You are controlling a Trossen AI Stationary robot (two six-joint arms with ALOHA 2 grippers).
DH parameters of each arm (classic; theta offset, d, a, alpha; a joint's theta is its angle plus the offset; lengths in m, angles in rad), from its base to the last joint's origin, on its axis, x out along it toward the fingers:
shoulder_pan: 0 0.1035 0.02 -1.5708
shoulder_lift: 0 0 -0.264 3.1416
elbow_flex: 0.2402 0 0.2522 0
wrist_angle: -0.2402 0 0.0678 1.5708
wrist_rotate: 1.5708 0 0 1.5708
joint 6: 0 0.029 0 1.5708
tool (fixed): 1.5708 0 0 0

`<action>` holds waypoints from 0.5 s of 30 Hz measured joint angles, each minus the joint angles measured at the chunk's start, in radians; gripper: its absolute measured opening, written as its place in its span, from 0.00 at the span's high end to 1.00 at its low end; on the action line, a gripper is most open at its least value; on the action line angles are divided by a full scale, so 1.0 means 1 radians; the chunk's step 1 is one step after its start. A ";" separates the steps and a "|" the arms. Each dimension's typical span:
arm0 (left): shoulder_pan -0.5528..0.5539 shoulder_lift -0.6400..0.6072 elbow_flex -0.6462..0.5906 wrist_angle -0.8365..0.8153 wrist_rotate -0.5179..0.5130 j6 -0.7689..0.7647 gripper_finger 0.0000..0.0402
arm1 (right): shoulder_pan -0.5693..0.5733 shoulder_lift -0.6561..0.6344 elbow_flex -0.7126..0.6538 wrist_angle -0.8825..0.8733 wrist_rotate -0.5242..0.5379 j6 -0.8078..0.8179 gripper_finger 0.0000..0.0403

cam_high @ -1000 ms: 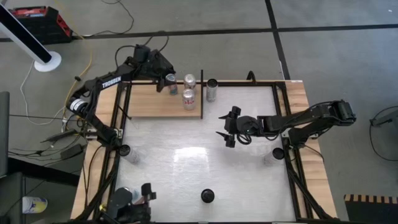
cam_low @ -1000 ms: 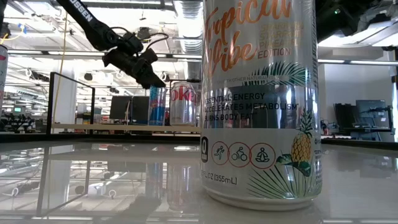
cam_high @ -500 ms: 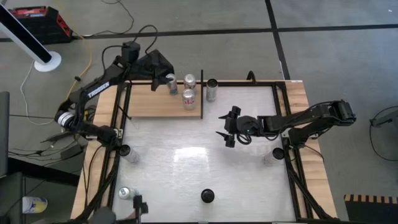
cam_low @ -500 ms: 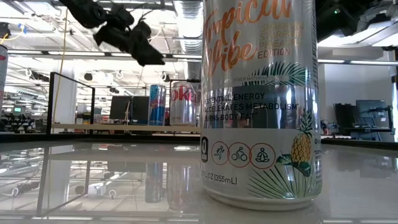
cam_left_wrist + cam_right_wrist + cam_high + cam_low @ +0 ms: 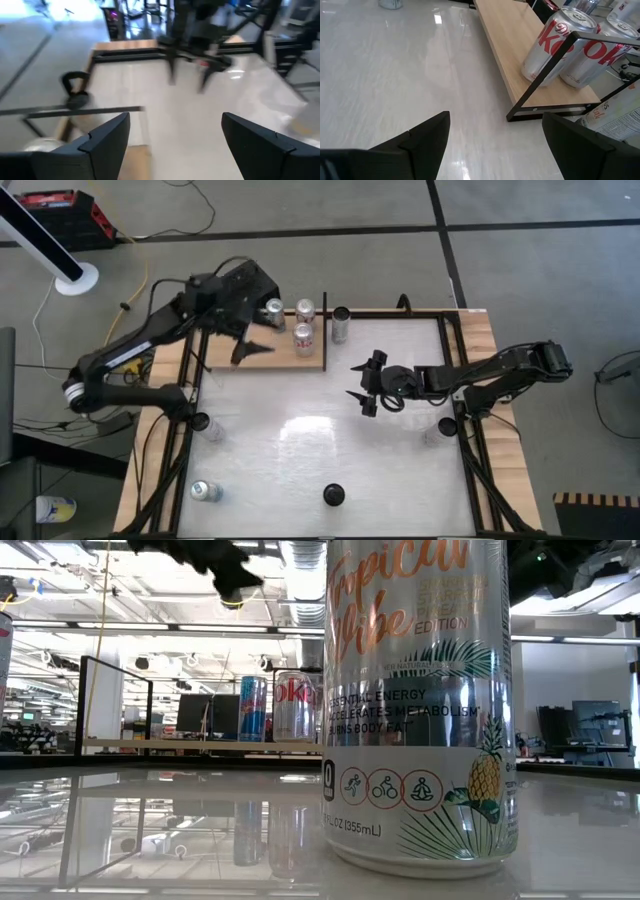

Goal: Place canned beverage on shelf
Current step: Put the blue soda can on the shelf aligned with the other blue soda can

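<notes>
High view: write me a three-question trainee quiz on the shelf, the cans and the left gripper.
1. True or false: the left gripper is holding a can.
2. How many drink cans stand on the flat light-brown wooden shelf?
3. The tall silver can just past the shelf's right-hand black bar stands on: A) the shelf, B) the glossy white tabletop, C) the floor.
Key: 1 false, its fingers are open and empty; 2 three; 3 B.
</notes>
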State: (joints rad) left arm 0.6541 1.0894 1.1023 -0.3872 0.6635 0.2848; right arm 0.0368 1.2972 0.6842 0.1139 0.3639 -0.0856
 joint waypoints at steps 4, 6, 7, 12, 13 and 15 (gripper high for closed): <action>-0.144 -0.102 0.000 -0.193 -0.057 -0.073 0.25 | 0.002 0.000 0.000 0.000 0.000 0.000 0.16; -0.222 -0.143 0.000 -0.289 -0.080 -0.116 0.25 | 0.002 0.000 0.000 -0.001 0.000 0.000 0.16; -0.262 -0.159 0.000 -0.332 -0.099 -0.143 0.25 | 0.002 0.000 0.000 -0.001 0.000 0.000 0.16; -0.499 -0.196 0.000 -0.435 -0.201 -0.363 0.25 | 0.002 0.000 0.000 -0.001 0.000 0.000 0.16; -0.555 -0.196 0.000 -0.429 -0.216 -0.407 0.25 | 0.002 0.000 0.000 -0.001 0.000 0.000 0.16; -0.683 -0.189 0.000 -0.408 -0.249 -0.478 0.25 | 0.001 0.000 0.000 -0.001 0.000 0.000 0.16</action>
State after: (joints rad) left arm -0.0285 0.9001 1.1023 -0.7953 0.4147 -0.1928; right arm 0.0383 1.2972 0.6842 0.1127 0.3640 -0.0856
